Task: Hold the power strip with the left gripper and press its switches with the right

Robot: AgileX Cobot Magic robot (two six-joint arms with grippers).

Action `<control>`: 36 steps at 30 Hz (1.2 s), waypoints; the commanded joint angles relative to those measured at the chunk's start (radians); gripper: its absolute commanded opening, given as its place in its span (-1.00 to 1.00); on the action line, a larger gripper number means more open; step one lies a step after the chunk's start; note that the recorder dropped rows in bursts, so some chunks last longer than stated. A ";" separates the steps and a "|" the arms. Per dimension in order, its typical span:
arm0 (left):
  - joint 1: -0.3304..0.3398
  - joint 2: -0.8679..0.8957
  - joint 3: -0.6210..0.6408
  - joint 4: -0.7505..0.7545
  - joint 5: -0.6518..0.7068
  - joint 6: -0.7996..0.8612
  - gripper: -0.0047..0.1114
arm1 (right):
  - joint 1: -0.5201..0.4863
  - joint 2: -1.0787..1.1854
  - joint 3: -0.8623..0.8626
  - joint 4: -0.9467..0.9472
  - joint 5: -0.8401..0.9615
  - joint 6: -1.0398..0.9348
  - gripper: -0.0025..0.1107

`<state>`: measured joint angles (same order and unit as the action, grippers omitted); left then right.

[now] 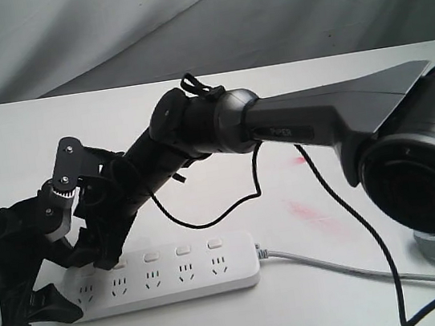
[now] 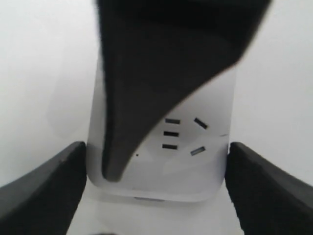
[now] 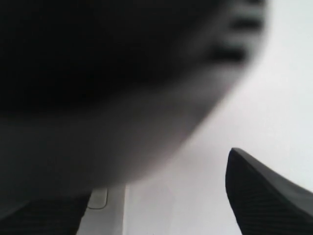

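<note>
Fingers (image 2: 44, 191) of left gripper (image 2: 156, 161) clamp the power strip's (image 1: 169, 277) end; right gripper (image 1: 105, 256), fingers (image 3: 269, 196) apart, hangs above its leftmost switches (image 1: 151, 256).

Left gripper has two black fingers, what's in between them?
The end of the power strip sits between the left gripper's fingers, with the right gripper reaching over it. The left wrist view shows it.

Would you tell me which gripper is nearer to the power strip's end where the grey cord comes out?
Right. The right gripper sits over the switches toward the far end of the power strip; the left gripper flanks that end itself, farther from the cord.
</note>
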<state>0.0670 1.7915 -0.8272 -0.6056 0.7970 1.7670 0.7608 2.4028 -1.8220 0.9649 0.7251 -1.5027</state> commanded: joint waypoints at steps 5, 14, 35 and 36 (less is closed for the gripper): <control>-0.001 0.000 -0.002 -0.008 0.012 -0.002 -0.24 | 0.008 0.020 -0.001 -0.012 -0.014 -0.003 0.25; -0.001 0.000 -0.002 -0.008 0.012 -0.002 -0.24 | 0.006 0.019 -0.001 -0.049 0.043 -0.003 0.25; -0.001 0.000 -0.002 -0.008 0.012 -0.002 -0.24 | 0.008 0.036 -0.001 -0.091 0.020 0.014 0.25; -0.001 0.000 -0.002 -0.008 0.012 -0.002 -0.24 | 0.004 0.036 -0.001 -0.072 0.020 0.004 0.25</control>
<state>0.0670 1.7915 -0.8272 -0.5976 0.7952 1.7734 0.7608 2.4118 -1.8319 0.9290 0.7586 -1.4696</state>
